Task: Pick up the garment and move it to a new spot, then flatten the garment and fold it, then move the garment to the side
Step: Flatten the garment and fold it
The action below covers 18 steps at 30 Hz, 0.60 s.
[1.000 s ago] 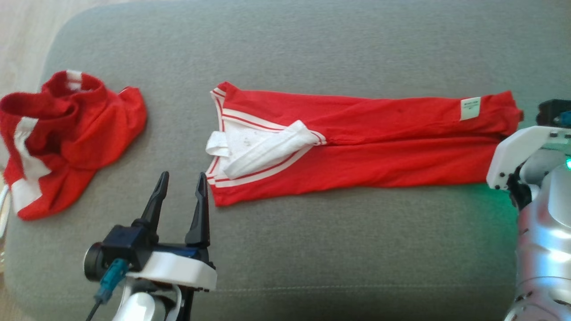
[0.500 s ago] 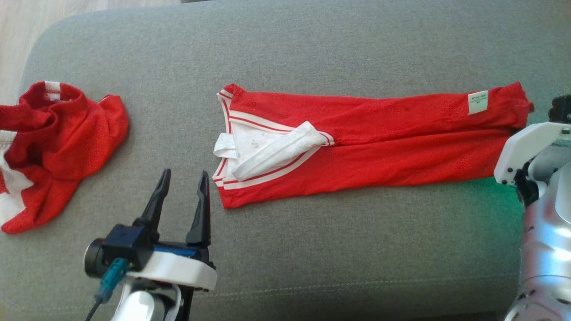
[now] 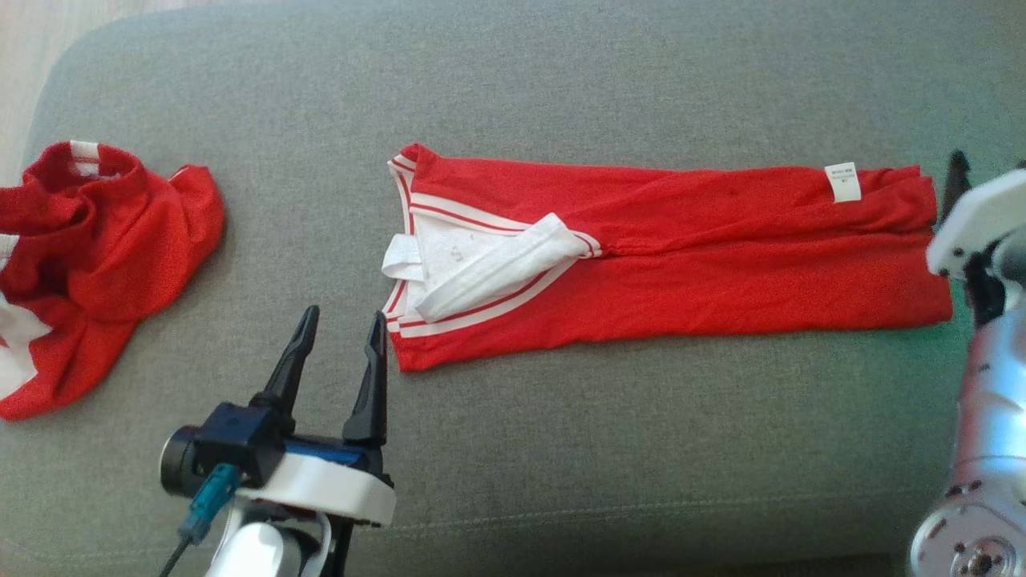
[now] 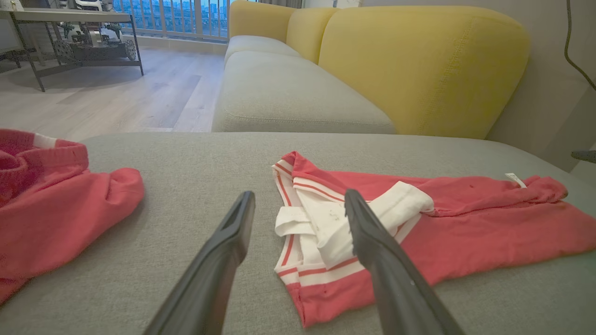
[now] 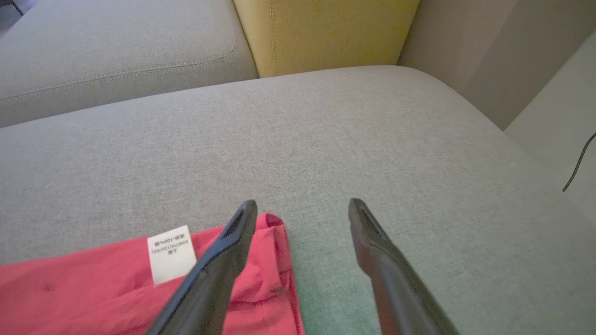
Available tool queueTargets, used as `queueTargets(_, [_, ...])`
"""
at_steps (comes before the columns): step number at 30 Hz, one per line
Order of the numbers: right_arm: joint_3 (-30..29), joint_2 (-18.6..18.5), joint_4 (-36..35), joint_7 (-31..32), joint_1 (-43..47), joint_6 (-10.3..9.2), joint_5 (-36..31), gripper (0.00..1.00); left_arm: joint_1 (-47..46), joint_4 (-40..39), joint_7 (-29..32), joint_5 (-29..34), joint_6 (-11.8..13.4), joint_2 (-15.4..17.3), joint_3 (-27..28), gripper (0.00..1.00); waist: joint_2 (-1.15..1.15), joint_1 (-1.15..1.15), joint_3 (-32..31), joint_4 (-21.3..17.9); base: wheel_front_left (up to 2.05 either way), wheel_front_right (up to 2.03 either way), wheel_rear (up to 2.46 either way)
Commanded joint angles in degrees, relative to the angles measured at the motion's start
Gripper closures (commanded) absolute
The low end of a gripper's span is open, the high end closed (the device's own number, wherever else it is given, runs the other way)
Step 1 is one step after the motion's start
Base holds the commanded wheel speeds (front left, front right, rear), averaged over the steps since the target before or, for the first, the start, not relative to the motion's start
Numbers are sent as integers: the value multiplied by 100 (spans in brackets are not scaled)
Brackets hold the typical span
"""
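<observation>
A red garment [image 3: 681, 264] lies on the grey cushion [image 3: 561, 449], folded lengthwise into a long strip. Its white, red-striped trim [image 3: 473, 268] is at the left end and a white label [image 3: 842, 183] sits near the right end. My left gripper [image 3: 345, 312] stands open just left of the trimmed end, apart from the cloth; in the left wrist view, this left gripper [image 4: 299, 193] frames the trim [image 4: 326, 218]. My right gripper [image 5: 303, 201] is open at the garment's right end, one finger [image 5: 219, 260] over the red corner beside the label [image 5: 171, 253].
A second red-and-white garment [image 3: 104, 256] lies crumpled at the cushion's left edge. Beyond the cushion are a grey sofa seat [image 4: 288, 93] and a yellow backrest [image 4: 419, 60]. Wooden floor [image 4: 116, 97] and a metal-framed table [image 4: 70, 32] lie to the left; a wall [image 5: 549, 116] lies to the right.
The head camera shifted, sliding the scene in view. My right arm drew back to the right, uncovering the garment's near right corner. The left gripper edged slightly forward and right.
</observation>
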Motion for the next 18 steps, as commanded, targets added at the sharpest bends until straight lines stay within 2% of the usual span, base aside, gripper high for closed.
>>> queueTargets(1, [176, -35, -49, -78, -296, -3, 53, 0, -184, -173, -70, 65, -39, 22, 180, 0, 0, 0, 20, -10, 0, 0, 0])
queueTargets(7, [-64, -35, 527, -28, -364, -3, -239, 0, -292, -146, -70, 112, -94, 15, 96, 0, 0, 0, 109, 36, 0, 0, 0])
queueTargets(18, [-709, -35, 1018, 334, -417, -3, -1115, 0, -338, -161, -70, 43, -170, -66, 135, 0, 0, 0, 212, 113, 0, 0, 0])
